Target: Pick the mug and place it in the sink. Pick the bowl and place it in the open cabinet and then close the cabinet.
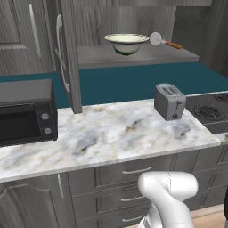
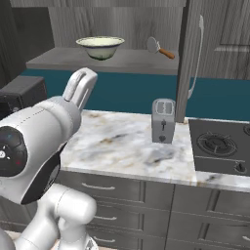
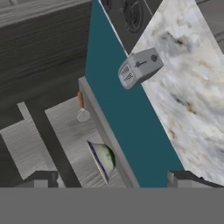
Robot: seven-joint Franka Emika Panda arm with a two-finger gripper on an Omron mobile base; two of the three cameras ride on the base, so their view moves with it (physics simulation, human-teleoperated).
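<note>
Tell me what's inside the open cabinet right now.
On the cabinet shelf sit the bowl and, to its right, a small round utensil with an orange handle. The bowl's inside can be seen within its rim.

The wide cream-white bowl with a green lower outside (image 1: 127,43) sits on the grey inner shelf of the open grey wood-grain wall cabinet (image 1: 133,56), with the small round utensil with an orange handle (image 1: 163,41) just beside it to the right, apparently lying on the same shelf. Below, on the white marbled counter (image 1: 107,133), the silver two-slot toaster (image 1: 169,101) stands between the black microwave (image 1: 26,111) at the left and the black gas stove (image 1: 209,109) at the right.
</note>
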